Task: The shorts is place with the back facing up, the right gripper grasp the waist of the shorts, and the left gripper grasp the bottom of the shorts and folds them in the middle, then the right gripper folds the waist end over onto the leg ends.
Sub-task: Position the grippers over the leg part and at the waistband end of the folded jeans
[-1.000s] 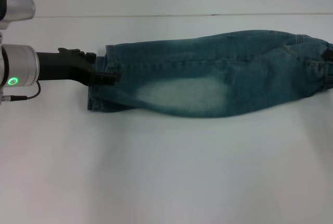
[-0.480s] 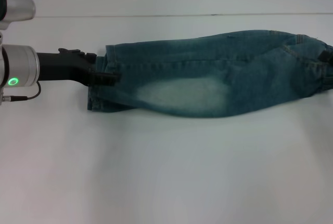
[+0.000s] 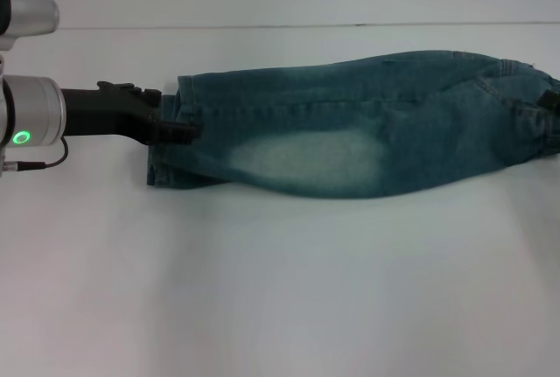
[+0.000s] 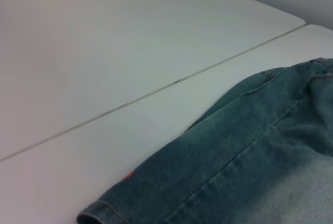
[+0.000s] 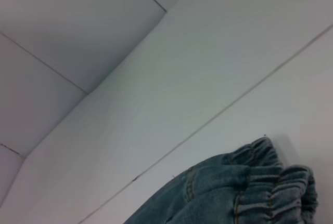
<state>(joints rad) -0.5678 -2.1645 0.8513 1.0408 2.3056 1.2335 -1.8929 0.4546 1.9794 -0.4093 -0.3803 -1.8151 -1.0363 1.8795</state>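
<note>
Denim shorts (image 3: pixel 350 136) unmoved, already halved lengthwise; left hand (image 3: pixel 179 129) still clamps leg hems (image 3: pixel 171 145); right hand (image 3: pixel 549 101) state unclear.

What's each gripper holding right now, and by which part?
Left gripper has its jaws shut on the shorts at the leg hems. Right gripper sits at the waist end, barely in view; its hold cannot be told.

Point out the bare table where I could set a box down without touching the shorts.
The table is bare across the whole near side, below the shorts. A narrower bare strip runs behind them, up to the table's far edge. The middle band is taken: the left gripper holds the leg ends, and the right gripper is at the waist.
</note>
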